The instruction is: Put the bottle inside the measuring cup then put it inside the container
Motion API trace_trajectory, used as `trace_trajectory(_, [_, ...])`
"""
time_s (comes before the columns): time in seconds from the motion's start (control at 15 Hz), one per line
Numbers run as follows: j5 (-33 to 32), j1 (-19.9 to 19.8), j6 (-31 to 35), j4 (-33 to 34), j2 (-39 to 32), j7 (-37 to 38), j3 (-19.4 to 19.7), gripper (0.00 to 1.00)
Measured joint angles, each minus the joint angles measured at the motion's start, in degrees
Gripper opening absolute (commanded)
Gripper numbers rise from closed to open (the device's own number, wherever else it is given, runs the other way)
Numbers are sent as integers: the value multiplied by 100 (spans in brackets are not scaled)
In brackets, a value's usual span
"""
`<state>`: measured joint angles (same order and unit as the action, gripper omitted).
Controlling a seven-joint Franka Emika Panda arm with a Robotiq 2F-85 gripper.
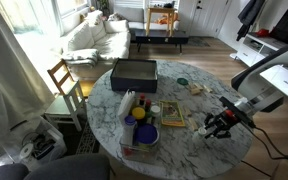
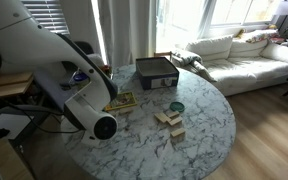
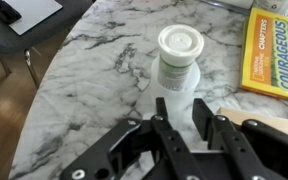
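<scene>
Presently the fingers (image 3: 162,120) are found part open just short of the bottle (image 3: 179,55), standing upright at 4 o'clock on the desk (image 3: 94,90). Neither placement is judged done. The dark container (image 1: 134,72) is noted well apart; its contents cannot be made out.

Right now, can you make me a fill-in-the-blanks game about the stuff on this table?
1. The bottle is not lying down; it stands ___ on the table.
2. The colour of the bottle's cap is ___.
3. The book near the bottle has a ___ cover.
4. In both exterior views, the shape of the table top is ___.

Missing words: upright; white; yellow; round.
</scene>
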<state>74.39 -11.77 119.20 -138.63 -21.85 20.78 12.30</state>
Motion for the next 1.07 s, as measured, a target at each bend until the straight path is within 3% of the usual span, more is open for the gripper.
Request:
trace_trajectory(0.2, [15,0,-25,3,0,0,0,10])
trace_trajectory(0.27, [16,0,-28,3,0,0,0,16])
trace_trajectory(0.33, [16,0,-30,3,0,0,0,47])
trace_trajectory(0.4, [16,0,-31,4,-1,0,0,47])
trace_trajectory(0.73, [17,0,-31,4,-7,0,0,83])
trace_trajectory(0.8, [17,0,-31,4,-9,0,0,72])
trace_trajectory(0.87, [17,1,-31,4,-13,0,0,53])
trace_trajectory(1.07, [17,7,-31,4,-33,0,0,38])
